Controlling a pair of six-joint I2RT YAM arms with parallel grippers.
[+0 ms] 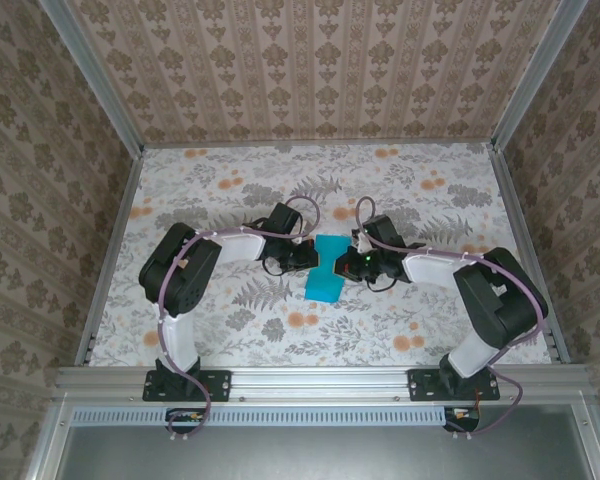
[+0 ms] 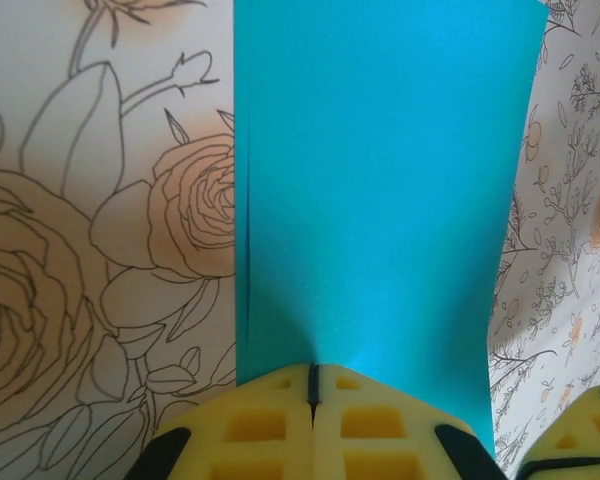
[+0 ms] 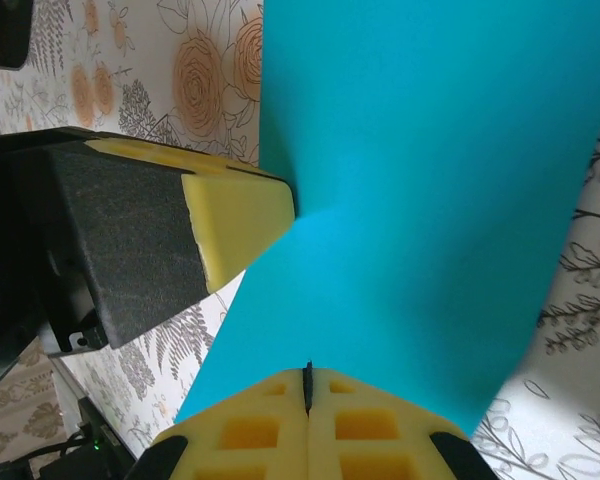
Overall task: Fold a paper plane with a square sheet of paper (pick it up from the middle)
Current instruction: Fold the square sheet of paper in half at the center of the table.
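Centrally, the square sheet of paper point(image 1: 325, 272) spans the gap between the left fingers point(image 1: 298, 256) and the right fingers point(image 1: 366, 263). Each pair is closed and pressing down on the sheet.

Left wrist view: the yellow pads meet along a closed seam. The teal sheet lies beneath that seam and spreads smooth ahead of the fingers.

Right wrist view: the same closed seam appears over smooth paper, with the left fingers at the sheet's left side.

The fingers cover the sides of the sheet from above (the task asks for a pick-up from the middle) without pinching it to a waist. Its free ends extend to either side of the fingers. Judged from this, the left fingers hold the sheet still while the right ones slide along it to crease it. How far folding has gone cannot be told.

Whether the free ends rest on the floral worktop point(image 1: 230, 190) beneath the fingers is also uncertain.

Pose: each arm rises from its base with the elbow thrown outward and the forearm turned inward and low. The two wrists face one another across the sheet, nearly in line.
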